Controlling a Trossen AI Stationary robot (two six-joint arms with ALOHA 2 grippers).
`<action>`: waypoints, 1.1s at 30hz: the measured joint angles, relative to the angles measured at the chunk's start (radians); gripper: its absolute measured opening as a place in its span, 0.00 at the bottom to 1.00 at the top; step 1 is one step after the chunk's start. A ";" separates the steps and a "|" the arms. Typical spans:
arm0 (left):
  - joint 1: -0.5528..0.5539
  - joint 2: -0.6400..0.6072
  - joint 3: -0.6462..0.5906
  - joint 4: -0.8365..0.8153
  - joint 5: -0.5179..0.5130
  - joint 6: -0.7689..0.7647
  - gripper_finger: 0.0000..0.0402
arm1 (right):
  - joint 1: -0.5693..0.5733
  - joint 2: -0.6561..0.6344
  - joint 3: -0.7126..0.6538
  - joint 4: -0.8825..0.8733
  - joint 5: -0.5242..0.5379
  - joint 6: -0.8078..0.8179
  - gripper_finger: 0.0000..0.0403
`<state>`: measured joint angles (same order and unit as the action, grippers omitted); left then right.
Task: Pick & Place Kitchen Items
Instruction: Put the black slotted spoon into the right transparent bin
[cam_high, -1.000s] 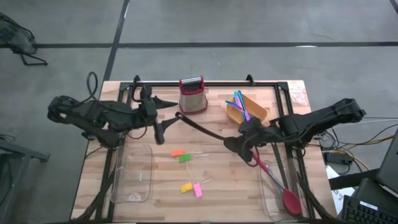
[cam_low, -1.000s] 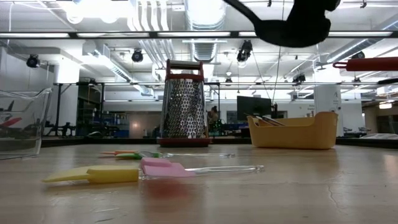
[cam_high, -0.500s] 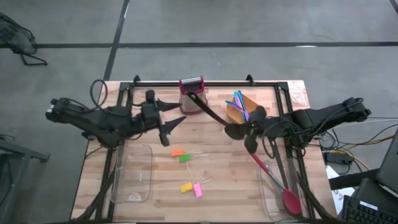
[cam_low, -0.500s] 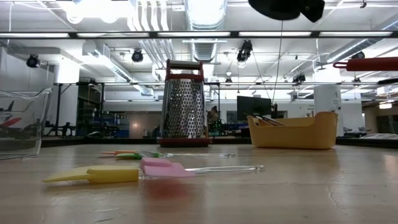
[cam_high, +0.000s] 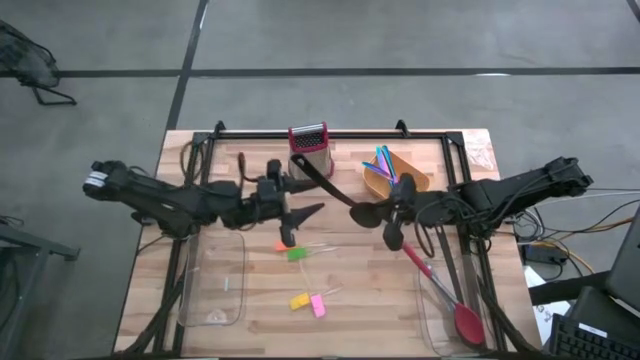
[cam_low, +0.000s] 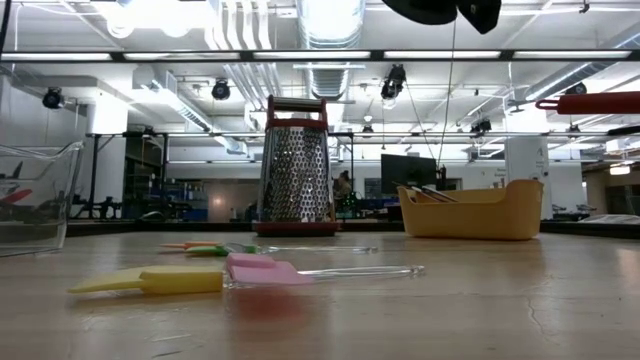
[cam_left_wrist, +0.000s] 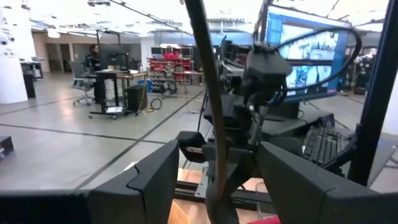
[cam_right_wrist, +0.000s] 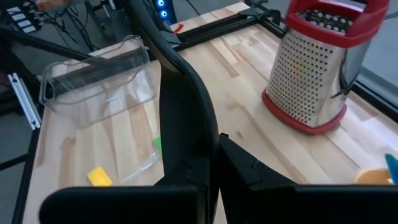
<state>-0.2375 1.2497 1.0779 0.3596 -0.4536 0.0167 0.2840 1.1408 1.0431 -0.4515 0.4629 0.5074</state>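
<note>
My right gripper (cam_high: 385, 218) is at mid-table, shut on a long black spoon (cam_high: 325, 182) held in the air; the spoon's dark end shows at the top of the low view (cam_low: 440, 8). My left gripper (cam_high: 300, 222) is open just left of it. In the left wrist view the spoon's handle (cam_left_wrist: 208, 106) stands ahead, between my open fingers and apart from them. Orange (cam_high: 285, 245), green (cam_high: 297, 256), yellow (cam_high: 298, 300) and pink (cam_high: 318, 308) pieces lie flat on the table. A red-headed spoon (cam_high: 465, 322) lies in the right clear tray (cam_high: 432, 318). My right gripper pinches the black spoon's handle (cam_right_wrist: 194, 149) between its two fingers, near the wide end. The fingers come roughly level from the table's right, and the handle runs on ahead of them toward the far left. The spoon is lifted clear of the table.
A red box grater (cam_high: 310, 152) stands at the far edge, beside an orange bin (cam_high: 405, 182) with blue, purple and green sticks (cam_high: 385, 165). A clear tray (cam_high: 215, 285) sits at the near left. A black frame (cam_high: 340, 133) runs along the table's far edge.
My left gripper has gone toward the table's right, up to the spoon, staying open. My right gripper has shifted a little toward the left and far edge. The spoon has risen and turned, its handle's free end swinging toward the grater.
</note>
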 joint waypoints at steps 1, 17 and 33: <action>0.000 0.014 0.003 0.008 0.000 0.003 0.56 | 0.000 0.003 0.000 0.009 0.000 -0.007 0.03; 0.039 0.113 0.020 0.149 0.027 0.003 0.56 | 0.000 0.008 0.000 0.043 -0.019 -0.028 0.03; 0.050 0.151 0.041 0.151 0.158 0.013 0.08 | 0.000 0.008 -0.012 0.042 -0.042 -0.008 0.03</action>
<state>-0.1871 1.4010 1.1192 0.5107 -0.2956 0.0297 0.2836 1.1484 1.0315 -0.4096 0.4207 0.4992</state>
